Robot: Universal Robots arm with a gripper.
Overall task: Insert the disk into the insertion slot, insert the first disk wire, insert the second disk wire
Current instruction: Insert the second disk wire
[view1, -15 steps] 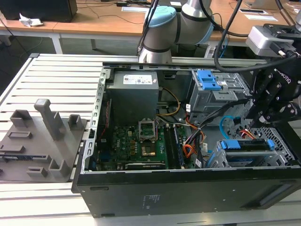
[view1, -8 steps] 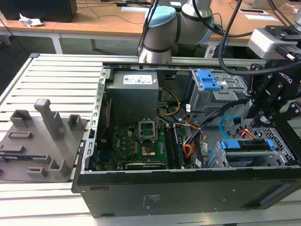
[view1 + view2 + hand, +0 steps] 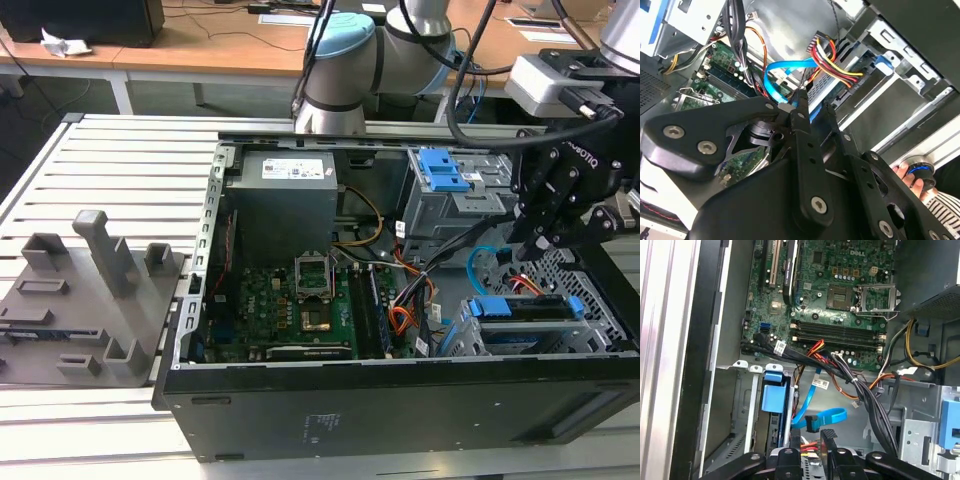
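Disk (image 3: 525,308) already sits in the insertion slot (image 3: 455,343), so I'm parked with the gripper (image 3: 524,245) right by the second disk wire (image 3: 832,415) plug. It's not clamped.

hand (image 3: 796,102) | tip near light-blue flat cable (image 3: 787,65) | red-yellow-blk wire bundle (image 3: 836,63) just beside cable | mobo (image 3: 720,81) behind
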